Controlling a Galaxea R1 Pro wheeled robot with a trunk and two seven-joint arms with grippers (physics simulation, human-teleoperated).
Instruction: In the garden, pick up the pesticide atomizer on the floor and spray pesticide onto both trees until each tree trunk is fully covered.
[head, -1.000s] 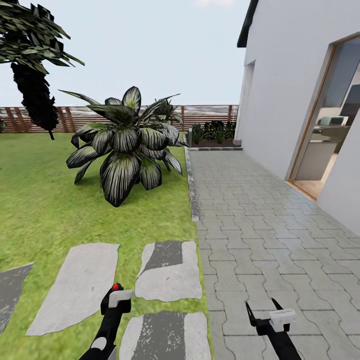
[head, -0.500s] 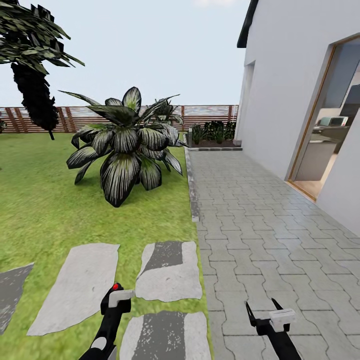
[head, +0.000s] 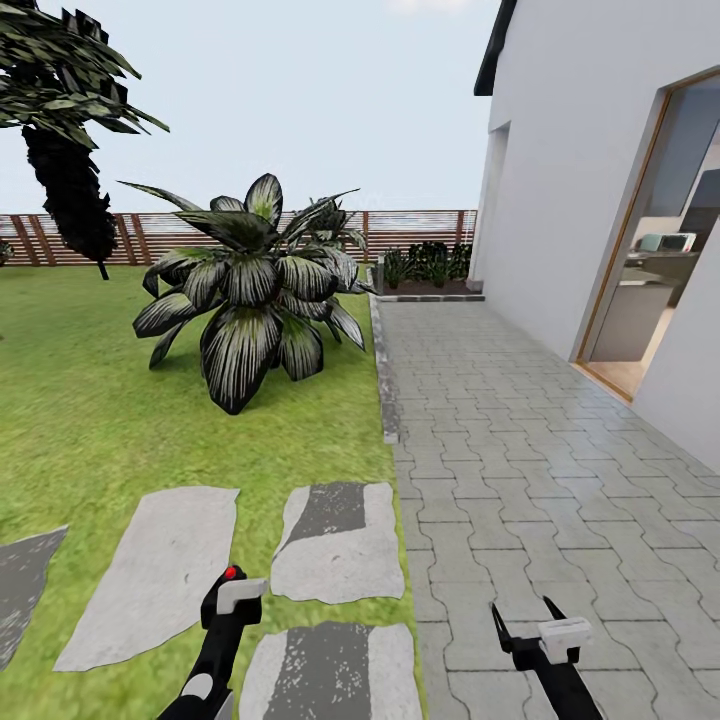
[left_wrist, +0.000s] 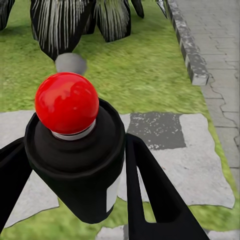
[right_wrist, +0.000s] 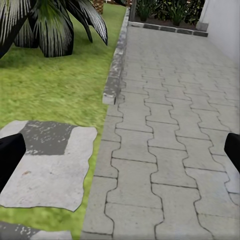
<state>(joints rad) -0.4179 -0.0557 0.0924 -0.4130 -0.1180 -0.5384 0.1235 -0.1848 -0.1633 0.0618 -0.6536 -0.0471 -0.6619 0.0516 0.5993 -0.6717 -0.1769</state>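
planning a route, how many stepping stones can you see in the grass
4: one dark at the left edge, one pale beside it, one by the paving, one nearest between the arms. More may lie outside the frame.

The atomizer (left_wrist: 75, 150) ends above the left wrist view's lower edge, its lower body in view. The dark tree (head: 65, 150) is cropped at the head view's upper left corner. The room's contents behind the house doorway (head: 660, 270) are too blurred to be identified.
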